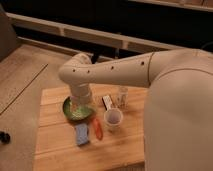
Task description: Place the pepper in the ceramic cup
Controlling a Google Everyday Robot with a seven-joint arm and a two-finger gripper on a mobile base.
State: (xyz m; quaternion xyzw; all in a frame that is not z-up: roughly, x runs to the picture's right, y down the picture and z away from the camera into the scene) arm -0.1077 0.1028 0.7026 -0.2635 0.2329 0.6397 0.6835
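Note:
The small orange-red pepper (97,128) lies on the wooden table (60,150), between the blue sponge (81,134) on its left and the white ceramic cup (113,119) on its right. The cup stands upright with nothing visible inside. My gripper (80,106) hangs below the white arm's wrist, over the green bowl (78,109), up and to the left of the pepper. It holds nothing that I can see.
A small dark and white packet (106,102) and a clear glass (122,96) stand behind the cup. My large white arm covers the table's right side. The floor lies to the left, and a dark counter runs along the back.

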